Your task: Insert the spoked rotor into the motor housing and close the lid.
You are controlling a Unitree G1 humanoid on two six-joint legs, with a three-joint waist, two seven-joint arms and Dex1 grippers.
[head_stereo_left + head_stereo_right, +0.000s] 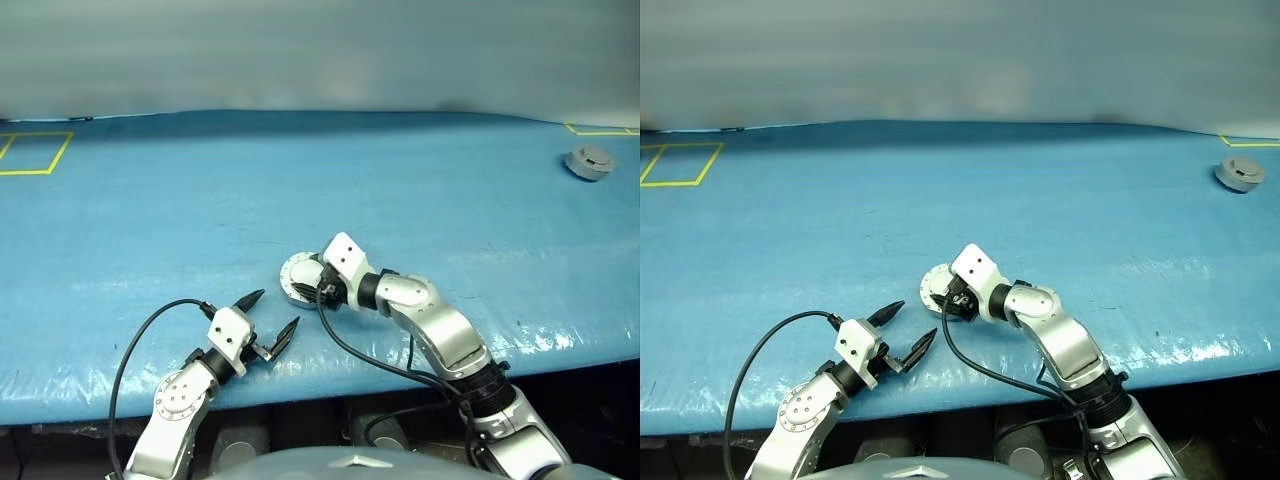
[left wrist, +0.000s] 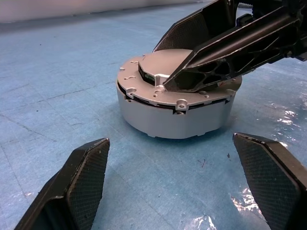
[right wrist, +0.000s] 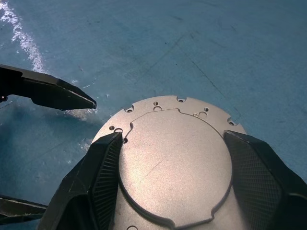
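Note:
The motor housing (image 2: 172, 120) is a round grey cup standing on the blue table near its front middle. The lid (image 3: 175, 158) lies flat on top of it, plain grey face with raised middle up. My right gripper (image 3: 172, 136) reaches over it from the right, its two black fingers pressed against either side of the lid's raised middle. My left gripper (image 1: 272, 312) hovers open just in front and to the left of the housing, pointing at it, with nothing between its fingers. The spoked rotor is hidden.
Another round grey part (image 1: 589, 162) sits at the far right of the table. Yellow tape squares (image 1: 35, 152) mark the far left corner. The table's front edge (image 1: 300, 398) runs just below both grippers.

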